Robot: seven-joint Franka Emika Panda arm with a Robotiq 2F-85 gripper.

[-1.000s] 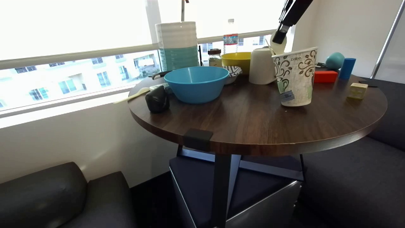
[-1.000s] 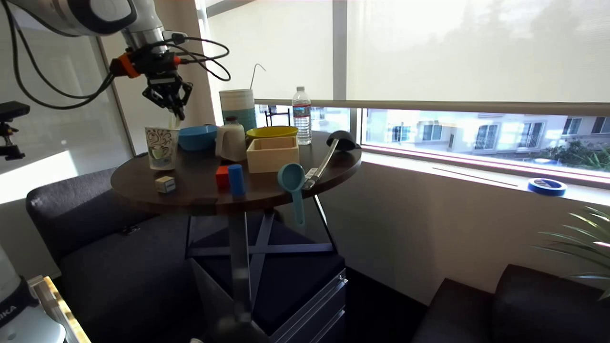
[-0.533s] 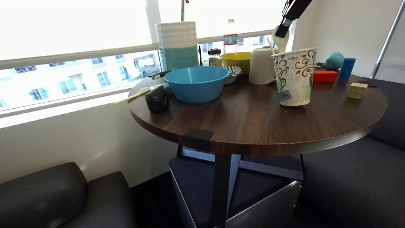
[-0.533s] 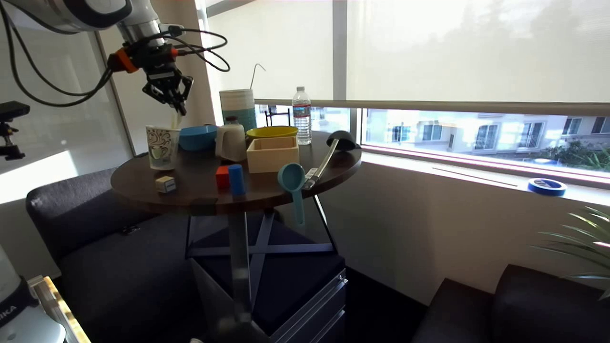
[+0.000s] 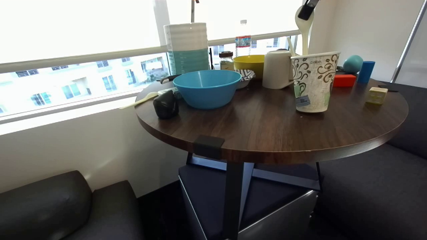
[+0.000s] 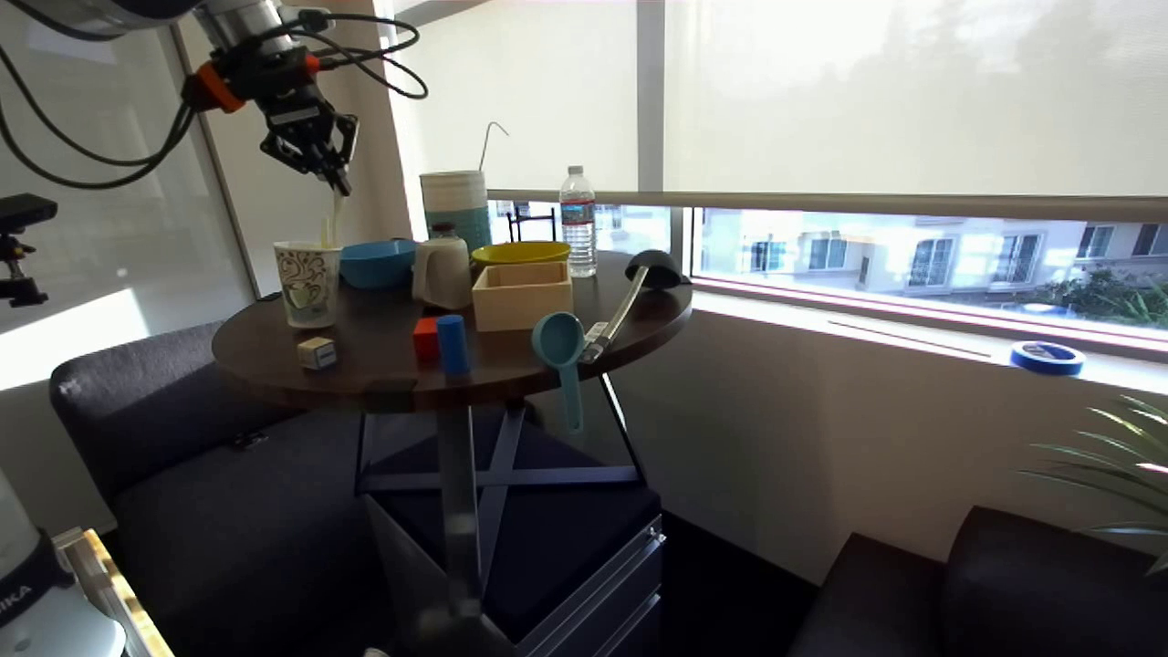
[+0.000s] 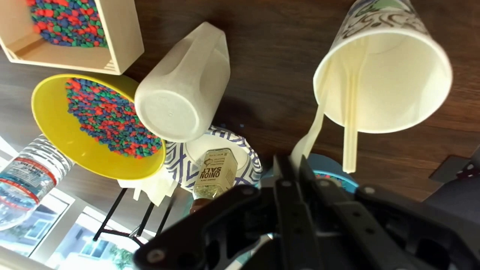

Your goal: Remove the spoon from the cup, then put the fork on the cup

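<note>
Pincer [image 7: 293, 165]: pinched the spoon [image 5: 304, 28] by its bowl, presumably because that end stood uppermost.
Spoon: handle tip was inside the cup [image 5: 315, 81]; removal looked unfinished.
Fork [image 7: 351, 127]: leaned tines-down in the cup, apparently propped by the rim.

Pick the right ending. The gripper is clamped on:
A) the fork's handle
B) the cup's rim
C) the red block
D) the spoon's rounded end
D: the gripper pinches the spoon by its rounded end, while the fork just leans in the cup.
</note>
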